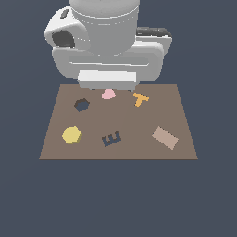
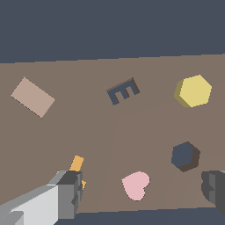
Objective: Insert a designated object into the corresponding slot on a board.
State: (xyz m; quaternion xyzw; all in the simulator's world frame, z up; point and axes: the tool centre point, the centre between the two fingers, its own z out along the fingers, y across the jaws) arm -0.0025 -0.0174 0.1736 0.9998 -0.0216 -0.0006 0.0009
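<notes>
The yellow hexagonal block (image 1: 71, 134) (image 2: 194, 90) lies flat on the brown board (image 1: 134, 125) (image 2: 88, 132), near its front corner on the exterior view's left. Just behind the block is the slot (image 1: 82, 105) (image 2: 184, 155), a dark hexagonal hole that stands empty. My gripper (image 2: 140, 193) hangs open above the back of the board, apart from both. In the wrist view its fingers (image 2: 66, 195) are spread wide. In the exterior view the white hand (image 1: 107, 78) hides the fingertips.
A pink rounded piece (image 1: 108, 94) (image 2: 136, 185) lies below the open fingers. An orange T piece (image 1: 140, 99) (image 2: 77, 163) is partly behind one finger. A dark E-shaped cutout (image 1: 111, 139) (image 2: 123, 91) and a tan rectangle (image 1: 165, 137) (image 2: 33, 97) sit toward the front.
</notes>
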